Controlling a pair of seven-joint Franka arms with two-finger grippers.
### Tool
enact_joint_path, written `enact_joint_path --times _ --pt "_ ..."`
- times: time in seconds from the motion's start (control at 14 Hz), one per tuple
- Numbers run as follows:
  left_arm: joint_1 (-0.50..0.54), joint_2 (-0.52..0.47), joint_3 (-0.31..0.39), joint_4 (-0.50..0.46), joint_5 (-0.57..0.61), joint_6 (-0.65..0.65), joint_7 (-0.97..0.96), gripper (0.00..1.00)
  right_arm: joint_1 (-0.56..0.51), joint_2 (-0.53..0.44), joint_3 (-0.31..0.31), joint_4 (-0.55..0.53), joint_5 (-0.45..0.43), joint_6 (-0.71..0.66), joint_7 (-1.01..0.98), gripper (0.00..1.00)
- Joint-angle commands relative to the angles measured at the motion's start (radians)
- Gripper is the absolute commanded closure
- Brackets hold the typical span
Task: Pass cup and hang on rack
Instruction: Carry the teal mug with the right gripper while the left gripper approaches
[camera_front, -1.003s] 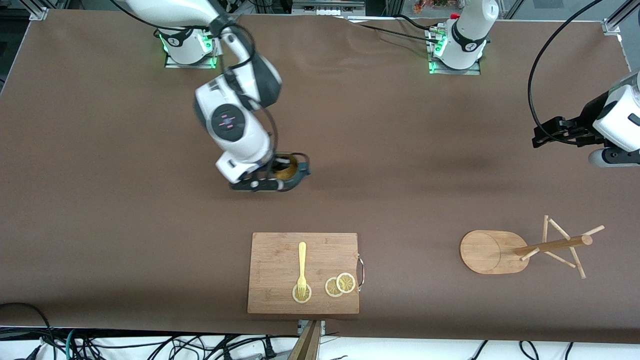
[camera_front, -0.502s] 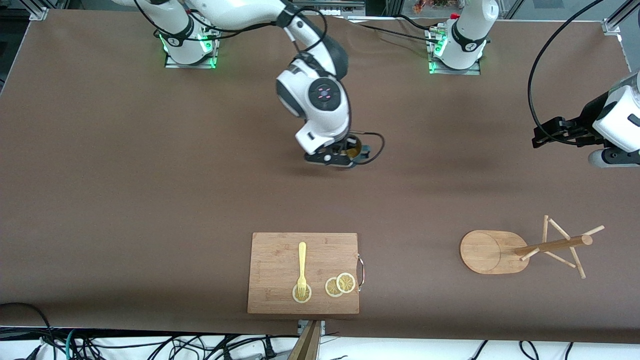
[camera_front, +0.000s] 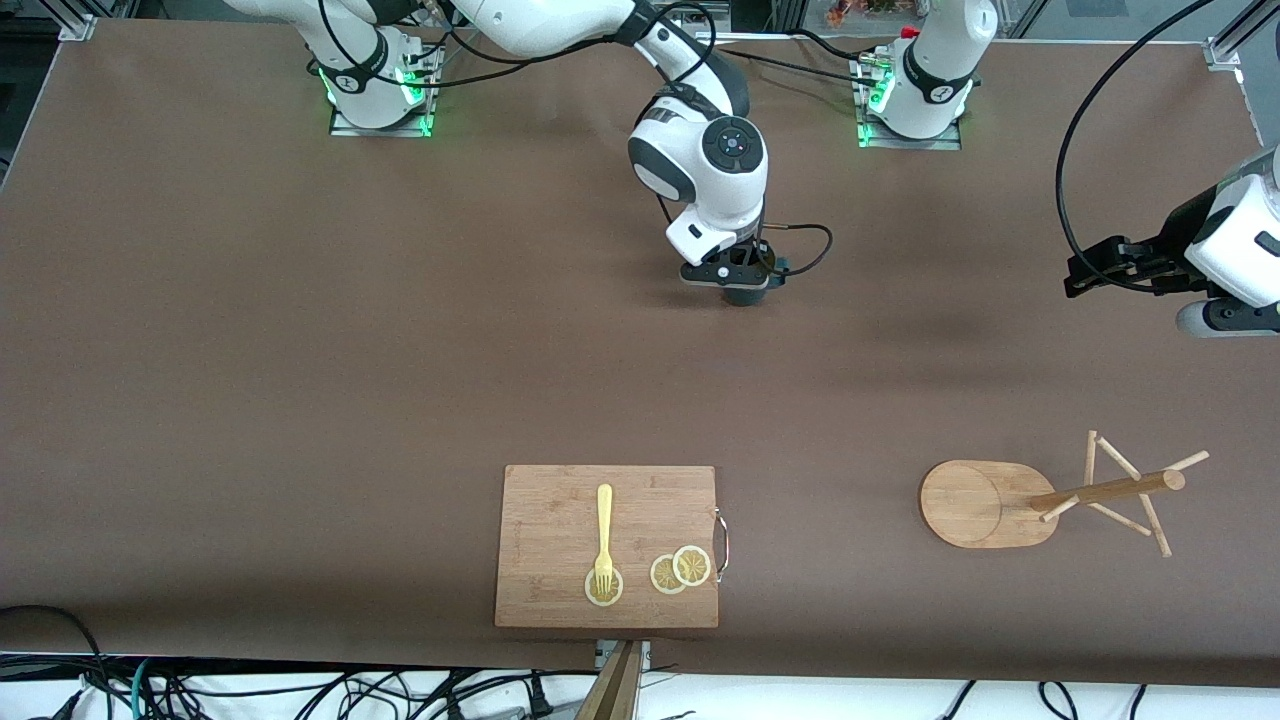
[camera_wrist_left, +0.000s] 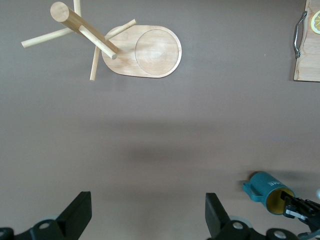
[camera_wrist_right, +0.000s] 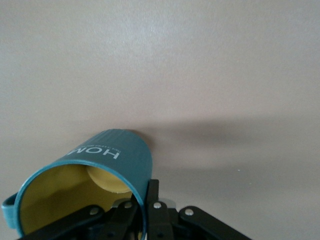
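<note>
The right arm reaches out over mid-worktop, wrist pointing down, its gripper (camera_front: 741, 280) with fingers clamped on the rim of the cup (camera_wrist_right: 95, 175), held above the worktop (camera_front: 300, 350). The left gripper (camera_wrist_left: 147, 220) waits with fingers wide near the rack (camera_front: 1040, 497)

The small teal ribbed mug (camera_front: 745, 292) hangs in the right gripper (camera_front: 741, 277) over the table's middle. The light wooden mug tree (camera_front: 1010, 503) stands toward the left arm's end, the rectangular wooden cutting board (camera_front: 555, 520) beside it, carrying a yellow plastic fork (camera_front: 603, 535) and round lemon slices (camera_front: 681, 569).
</note>
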Motion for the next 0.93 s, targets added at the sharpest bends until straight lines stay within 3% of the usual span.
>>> enact_joint_path --times 0.0,0.36,0.65,0.86 --pt "-0.007 -0.006 0.004 -0.004 0.022 -0.003 0.022 0.0 0.016 0.028 -0.013 0.041 -0.04 -0.005 0.039 0.95" --pt "-0.021 -0.005 -0.005 -0.032 0.016 -0.003 0.029 0.0 0.014 0.048 -0.022 0.041 -0.048 0.015 0.034 0.84" --pt "-0.042 0.012 -0.019 -0.087 0.015 -0.005 0.232 0.0 -0.003 0.007 -0.03 0.059 -0.04 -0.076 0.017 0.52" --pt "-0.03 0.014 -0.019 -0.101 0.011 0.0 0.44 0.0 -0.024 -0.054 -0.018 0.074 -0.032 -0.159 0.016 0.43"
